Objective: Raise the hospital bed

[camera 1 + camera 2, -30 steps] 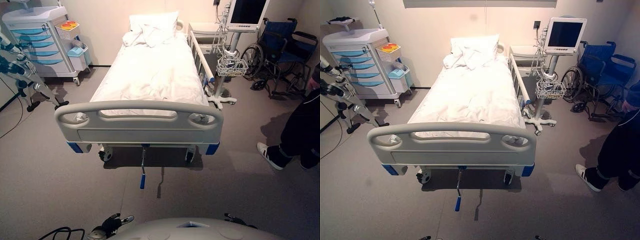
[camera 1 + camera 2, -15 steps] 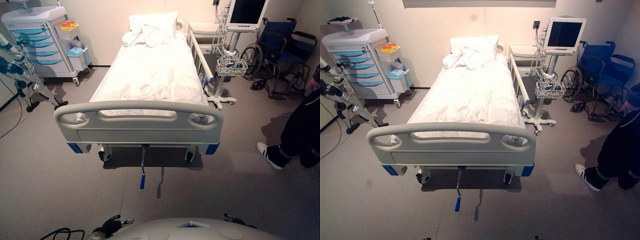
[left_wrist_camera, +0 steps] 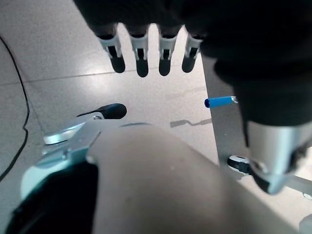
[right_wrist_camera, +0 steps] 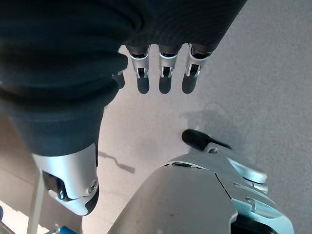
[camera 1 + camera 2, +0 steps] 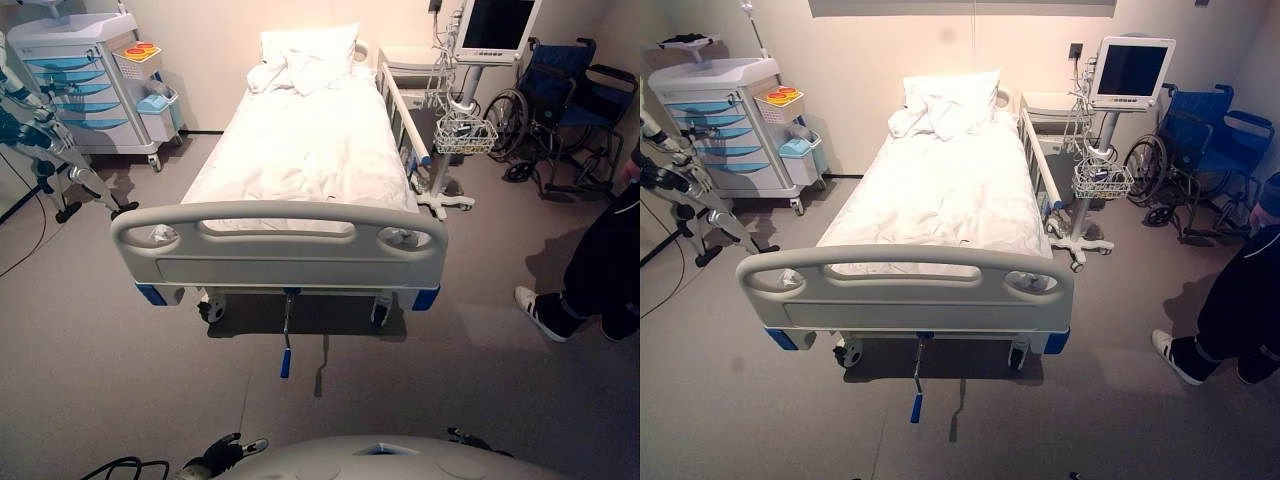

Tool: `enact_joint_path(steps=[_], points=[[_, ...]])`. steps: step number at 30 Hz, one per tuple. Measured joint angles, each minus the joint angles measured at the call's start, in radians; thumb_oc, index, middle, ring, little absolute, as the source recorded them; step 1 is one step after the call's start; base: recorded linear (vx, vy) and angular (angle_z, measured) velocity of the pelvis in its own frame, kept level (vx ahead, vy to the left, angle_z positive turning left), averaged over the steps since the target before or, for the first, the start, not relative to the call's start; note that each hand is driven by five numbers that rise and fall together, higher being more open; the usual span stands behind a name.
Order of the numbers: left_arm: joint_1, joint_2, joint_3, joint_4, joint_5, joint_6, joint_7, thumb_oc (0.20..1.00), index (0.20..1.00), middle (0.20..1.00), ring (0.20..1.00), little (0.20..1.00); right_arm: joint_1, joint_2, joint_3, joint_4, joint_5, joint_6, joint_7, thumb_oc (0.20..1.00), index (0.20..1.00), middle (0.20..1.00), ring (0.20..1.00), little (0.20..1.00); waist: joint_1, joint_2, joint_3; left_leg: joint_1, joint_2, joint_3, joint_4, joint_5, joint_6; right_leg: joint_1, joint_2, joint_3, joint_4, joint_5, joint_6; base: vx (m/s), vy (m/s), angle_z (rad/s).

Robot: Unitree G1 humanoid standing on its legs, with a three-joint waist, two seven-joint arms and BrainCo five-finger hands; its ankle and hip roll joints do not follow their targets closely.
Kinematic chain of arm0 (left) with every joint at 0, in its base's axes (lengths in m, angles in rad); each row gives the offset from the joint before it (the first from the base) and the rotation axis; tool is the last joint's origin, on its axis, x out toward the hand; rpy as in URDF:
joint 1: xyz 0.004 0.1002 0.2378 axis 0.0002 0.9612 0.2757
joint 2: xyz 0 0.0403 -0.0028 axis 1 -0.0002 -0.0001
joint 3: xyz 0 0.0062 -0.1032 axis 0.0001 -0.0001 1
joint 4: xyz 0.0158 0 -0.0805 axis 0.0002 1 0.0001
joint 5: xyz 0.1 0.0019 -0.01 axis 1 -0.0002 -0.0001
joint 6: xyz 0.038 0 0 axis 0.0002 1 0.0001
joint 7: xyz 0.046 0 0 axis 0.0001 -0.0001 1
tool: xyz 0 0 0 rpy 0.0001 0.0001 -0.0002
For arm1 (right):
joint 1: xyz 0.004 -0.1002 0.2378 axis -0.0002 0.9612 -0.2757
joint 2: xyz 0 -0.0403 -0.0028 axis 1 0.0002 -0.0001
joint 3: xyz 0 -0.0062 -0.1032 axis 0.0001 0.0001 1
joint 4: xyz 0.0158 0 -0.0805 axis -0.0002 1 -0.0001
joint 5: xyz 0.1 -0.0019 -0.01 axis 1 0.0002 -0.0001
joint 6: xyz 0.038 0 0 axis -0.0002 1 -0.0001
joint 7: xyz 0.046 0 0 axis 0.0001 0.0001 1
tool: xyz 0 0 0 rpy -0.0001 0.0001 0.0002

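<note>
The hospital bed (image 5: 300, 150) stands straight ahead with white sheets, a pillow at the far end and a grey footboard (image 5: 278, 245) towards me. A crank (image 5: 286, 345) with a blue grip (image 5: 915, 407) hangs below the middle of the footboard, pointing at the floor. My left hand (image 3: 141, 53) hangs low over the floor with straight fingers and holds nothing; the blue grip (image 3: 219, 102) lies well ahead of it. The fingers of my right hand (image 4: 163, 73) are also straight, above bare floor, and it is empty too.
A drawer cart (image 5: 80, 80) and a wheeled stand (image 5: 50, 150) are left of the bed. A monitor (image 5: 490, 25) on a pole with a wire basket (image 5: 463, 133) and a wheelchair (image 5: 560, 100) are on the right. A person (image 5: 600, 270) stands at the right edge.
The view has shifted very slightly. The bed, the crank and both hands have not visibly moved.
</note>
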Motion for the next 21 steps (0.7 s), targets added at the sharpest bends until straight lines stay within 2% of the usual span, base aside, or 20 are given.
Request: enact_joint_path(steps=[21], points=[[0.002,0.002,0.0,0.016,0.0,0.0,0.001,1.0,1.0,1.0,1.0,1.0,0.012,0.003,0.002,0.003,-0.002,-0.001,0.001,1.0,1.0,1.0,1.0,1.0,0.0,-0.013,-0.019,-0.003,0.0,0.001,0.0,0.0,0.0,-0.003,-0.002,-0.003,-0.001,-0.002,0.0,0.0,0.0,0.0]])
